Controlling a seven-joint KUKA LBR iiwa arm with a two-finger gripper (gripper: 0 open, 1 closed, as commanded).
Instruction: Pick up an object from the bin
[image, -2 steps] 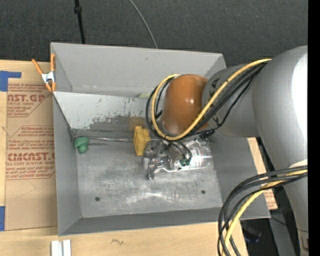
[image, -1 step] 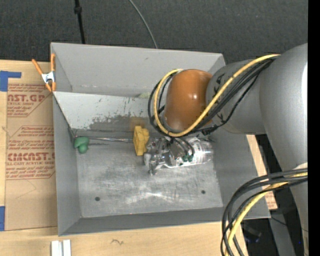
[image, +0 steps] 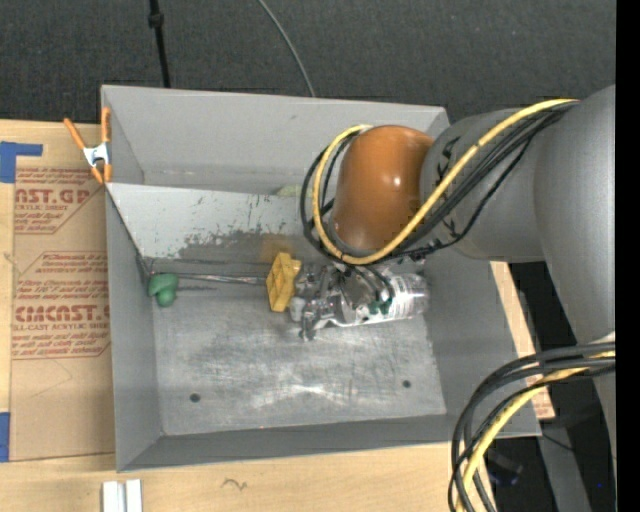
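1 yellow block (image: 283, 281), 1 green lump (image: 163, 289), possibly 1 thin rod (image: 215, 279).

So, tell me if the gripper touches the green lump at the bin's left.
Apart. The camera view shows the yellow block and bare bin floor between the green lump and the gripper.

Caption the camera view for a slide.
KUKA arm's tool down in the grey bin beside a yellow block; a green lump lies apart at the left.
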